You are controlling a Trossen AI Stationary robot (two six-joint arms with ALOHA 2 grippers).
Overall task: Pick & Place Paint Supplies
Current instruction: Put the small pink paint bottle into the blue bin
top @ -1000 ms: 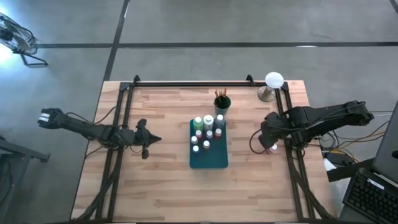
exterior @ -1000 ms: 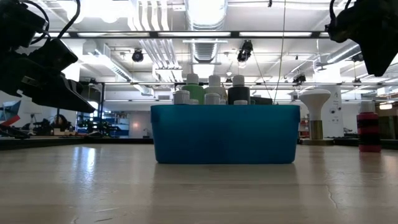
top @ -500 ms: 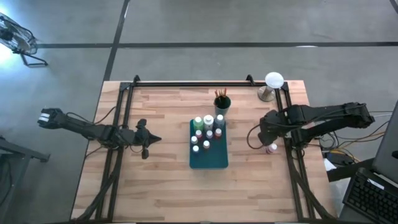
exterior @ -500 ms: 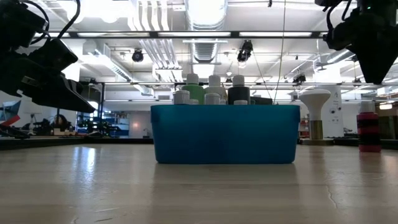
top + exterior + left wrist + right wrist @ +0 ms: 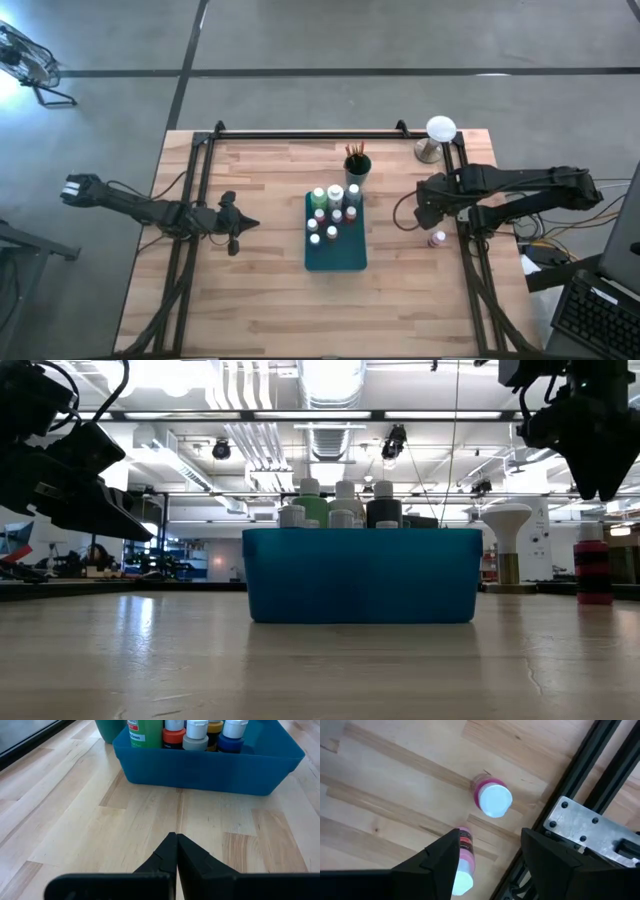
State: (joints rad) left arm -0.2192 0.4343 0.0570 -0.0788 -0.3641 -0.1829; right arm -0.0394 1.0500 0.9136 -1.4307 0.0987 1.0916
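Two pink white-capped paint bottles stand on the wood near the table's right edge. In the right wrist view one bottle is farther off and the other is beside a finger. The high view shows only one, and the low view shows it dark red. My right gripper hovers open above them, touching neither. More bottles stand in the teal tray. The brushes stand in a dark cup. My left gripper waits shut above the wood, left of the tray.
A white-domed object on a metal stand is at the far right corner. Black frame rails run along the table's right side, close to the pink bottles. Bare wood lies between the tray and the right gripper and along the near edge.
My right gripper has drifted toward the table's far edge and slightly left, away from the pink bottle by the right rail. That bottle now shows fully in the high view and has stayed standing in place.
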